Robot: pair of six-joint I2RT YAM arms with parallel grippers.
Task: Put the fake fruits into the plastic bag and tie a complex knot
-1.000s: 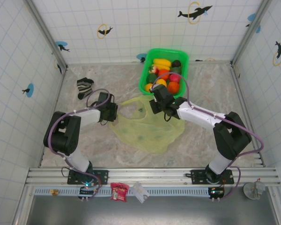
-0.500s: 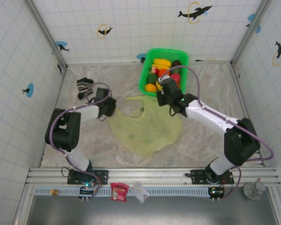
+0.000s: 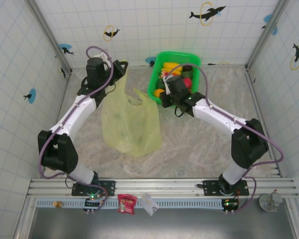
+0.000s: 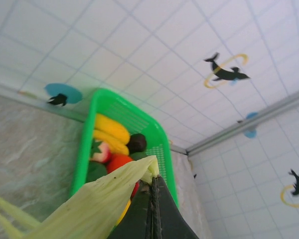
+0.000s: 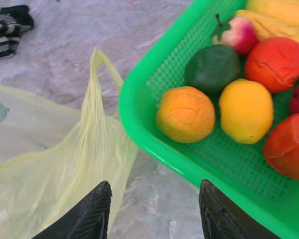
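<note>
Pale-yellow plastic bag (image 3: 129,124) pinched by left claw (image 4: 152,183); right claw (image 5: 155,186) agape

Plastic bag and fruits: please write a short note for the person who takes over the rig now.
Left gripper: shut on the plastic bag, holding it up by its top.
Right gripper: open, empty, at the rim of the green tub.
Fake fruits: all in the tub.
Done: none bagged.
Left: bag the fruits, tie the knot.

White gridded walls (image 3: 154,20) bearing dolphin stickers (image 3: 207,12) are enclosing a marbled beige tabletop (image 3: 189,149), with even light falling throughout
</note>
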